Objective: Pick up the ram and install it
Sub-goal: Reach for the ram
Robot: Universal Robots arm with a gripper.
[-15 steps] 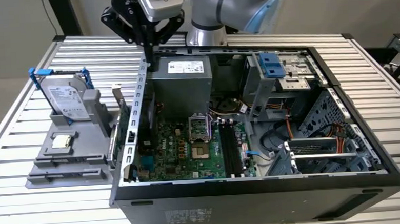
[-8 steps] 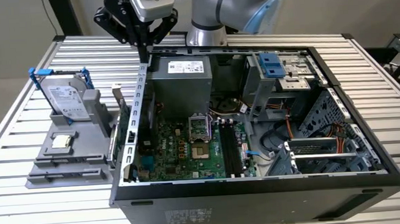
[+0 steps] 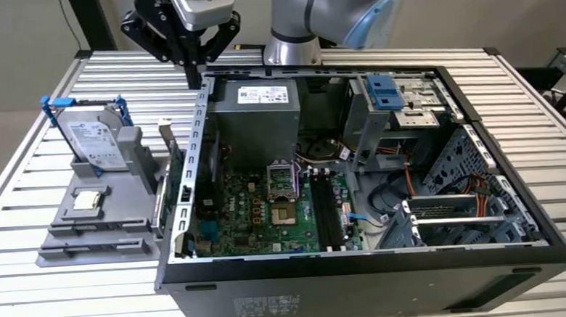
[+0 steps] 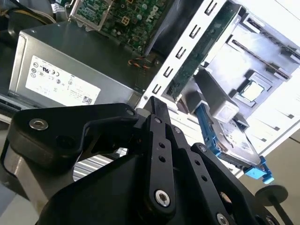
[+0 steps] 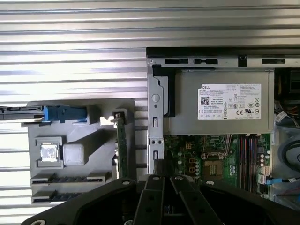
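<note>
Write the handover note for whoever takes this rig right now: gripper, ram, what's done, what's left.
Gripper: jaws shut, holding nothing, hanging above the rear corner of the open computer case on the exterior view's left.
Ram: standing on edge in the grey holder beside the case, apart from the gripper. In the first wrist view it is the thin strip at the holder's case-side edge.
Memory slots inside the case look empty.
Done: nothing that shows; the ram is not picked up.
Left: both the pick and the install.
</note>
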